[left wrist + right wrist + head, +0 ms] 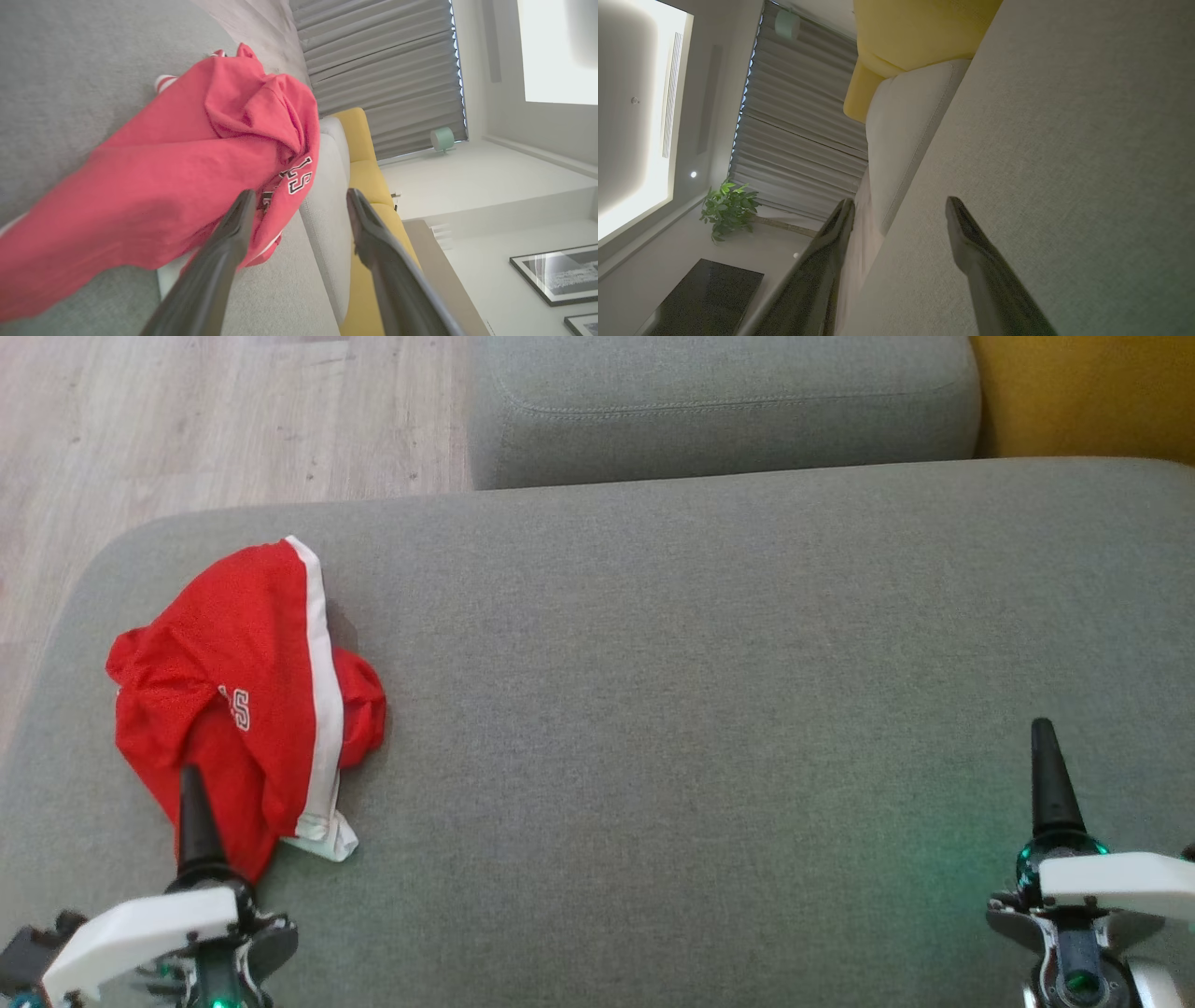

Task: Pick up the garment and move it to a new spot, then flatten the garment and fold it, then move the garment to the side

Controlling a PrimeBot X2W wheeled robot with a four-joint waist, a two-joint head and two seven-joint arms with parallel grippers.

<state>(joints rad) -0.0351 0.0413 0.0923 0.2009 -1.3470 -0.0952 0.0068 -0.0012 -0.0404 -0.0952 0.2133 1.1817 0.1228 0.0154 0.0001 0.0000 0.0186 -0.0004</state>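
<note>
Both arms wear white moulded wrist shells [140, 933] with small dark screws; long tapered black fingers [1053, 784] rise from them, green lights [1078, 980] glowing beneath.

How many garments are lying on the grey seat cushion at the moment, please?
1. The crumpled red garment, white-striped, lies at the left end of the grey seat cushion, just ahead of the left gripper. A smaller piece could be hidden beneath it.

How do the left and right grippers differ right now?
The left gripper sits at the red garment's near edge, one finger overlapping the fabric; the right gripper hovers over bare grey cushion, far from it. The left gripper's white housing is tilted; the right gripper's looks level. Both are open and hold nothing.
</note>
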